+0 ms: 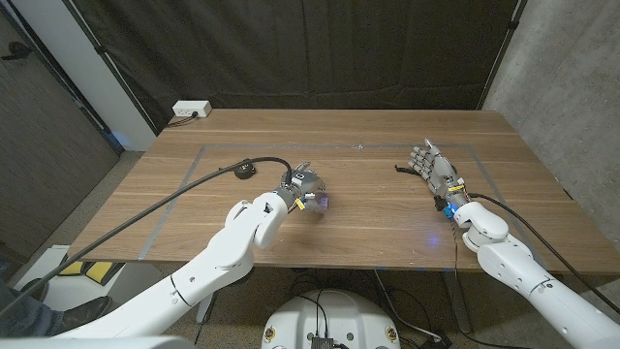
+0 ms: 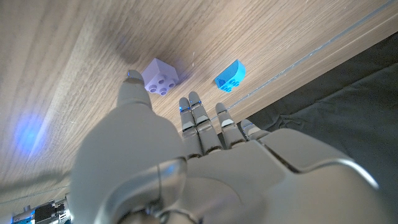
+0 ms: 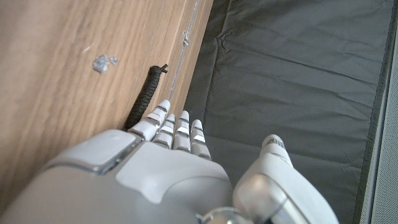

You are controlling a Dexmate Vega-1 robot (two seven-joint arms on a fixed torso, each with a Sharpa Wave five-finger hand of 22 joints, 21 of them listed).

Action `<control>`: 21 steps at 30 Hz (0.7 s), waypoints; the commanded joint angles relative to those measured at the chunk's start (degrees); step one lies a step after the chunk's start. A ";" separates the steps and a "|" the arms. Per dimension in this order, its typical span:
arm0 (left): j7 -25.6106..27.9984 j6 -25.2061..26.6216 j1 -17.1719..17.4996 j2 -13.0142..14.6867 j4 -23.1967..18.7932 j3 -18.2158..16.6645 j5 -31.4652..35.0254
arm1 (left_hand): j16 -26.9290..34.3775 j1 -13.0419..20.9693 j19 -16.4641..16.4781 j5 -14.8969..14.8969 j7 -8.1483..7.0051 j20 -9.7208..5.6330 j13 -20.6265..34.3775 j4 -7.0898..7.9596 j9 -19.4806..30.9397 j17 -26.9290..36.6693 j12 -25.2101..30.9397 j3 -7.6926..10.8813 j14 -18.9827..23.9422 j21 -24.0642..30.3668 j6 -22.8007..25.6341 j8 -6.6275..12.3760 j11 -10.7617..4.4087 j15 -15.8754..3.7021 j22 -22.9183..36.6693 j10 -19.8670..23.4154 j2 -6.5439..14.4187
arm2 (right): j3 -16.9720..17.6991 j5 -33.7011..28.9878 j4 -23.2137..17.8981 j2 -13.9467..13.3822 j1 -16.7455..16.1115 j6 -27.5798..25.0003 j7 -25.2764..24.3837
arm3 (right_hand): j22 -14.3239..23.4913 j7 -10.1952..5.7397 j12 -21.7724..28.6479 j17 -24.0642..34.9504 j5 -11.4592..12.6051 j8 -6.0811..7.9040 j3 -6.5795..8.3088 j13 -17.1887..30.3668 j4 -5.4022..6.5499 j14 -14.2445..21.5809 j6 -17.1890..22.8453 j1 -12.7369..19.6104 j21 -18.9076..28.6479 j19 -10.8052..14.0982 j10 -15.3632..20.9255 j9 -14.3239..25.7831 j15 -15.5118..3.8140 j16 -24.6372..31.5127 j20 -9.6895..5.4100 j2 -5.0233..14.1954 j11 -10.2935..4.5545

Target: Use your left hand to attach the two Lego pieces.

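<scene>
White rounded arm shells, grey robot hand, black cable

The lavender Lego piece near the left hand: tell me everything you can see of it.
The lavender Lego piece is a small, blocky plastic brick with round studs on the face turned toward the left wrist camera. It lies on the wooden table, apart from the blue Lego piece. The left hand reaches toward it; one fingertip is right beside it, contact unclear.

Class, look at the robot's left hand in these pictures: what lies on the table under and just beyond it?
Just beyond the left hand lie a lilac Lego brick and a blue Lego brick, apart. Its fingers hover near the lilac one. The table directly beneath the palm is covered.
</scene>
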 commanded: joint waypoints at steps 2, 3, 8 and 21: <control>1.25 0.20 -0.20 -0.40 1.26 0.40 -1.71 | 0.36 0.98 0.07 -0.03 0.32 0.28 0.31 -0.07 0.23 0.03 0.49 0.44 0.85 0.04 0.58 0.11 -0.09 -4.75 -0.01 1.27 0.36 | 0.18 -0.15 -0.74 -0.22 -0.53 -0.17 -0.70 | 0.14 -0.07 0.40 0.17 -0.12 0.00 -0.20 0.34 0.01 0.06 0.15 0.22 0.22 0.13 0.10 0.18 0.60 0.02 0.33 0.24 -0.03; 1.14 0.25 -0.30 -0.38 1.32 0.50 -1.70 | 0.36 1.04 0.15 -0.04 0.37 0.30 0.31 -0.08 0.23 0.03 0.46 0.48 0.87 0.06 0.54 0.09 -0.10 -4.72 -0.01 1.27 0.42 | 0.24 -0.12 -0.87 -0.23 -0.65 -0.17 -0.83 | 0.14 -0.12 0.38 0.17 -0.12 -0.02 -0.21 0.34 0.00 0.06 0.10 0.22 0.22 0.12 0.07 0.18 0.62 0.02 0.33 0.25 -0.10; 1.76 0.52 -0.43 -0.36 1.82 0.87 -1.62 | 0.46 1.40 0.49 -0.12 -0.03 0.38 0.35 -0.13 0.24 0.03 0.42 0.67 1.20 0.14 1.26 0.31 -0.17 -4.90 -0.01 1.55 0.69 | 0.40 -0.19 -1.57 -0.55 -1.23 -0.45 -1.36 | 0.14 -0.13 0.39 0.17 -0.11 -0.02 -0.24 0.34 -0.01 0.10 0.08 0.22 0.21 0.11 0.07 0.19 0.61 0.03 0.35 0.26 0.00; 4.43 0.88 -0.46 -0.34 3.43 1.18 -3.08 | 0.54 1.76 0.54 -0.36 -0.36 0.43 0.40 -0.08 0.26 0.03 0.31 0.87 1.62 0.04 2.00 0.42 -0.72 -4.84 0.00 2.09 1.06 | 0.44 -0.43 -2.15 -0.80 -1.43 -0.52 -1.61 | 0.14 -0.25 0.40 0.18 -0.11 -0.01 -0.33 0.34 -0.05 0.16 0.08 0.22 0.24 0.15 0.05 0.19 0.58 0.04 0.40 0.30 -0.05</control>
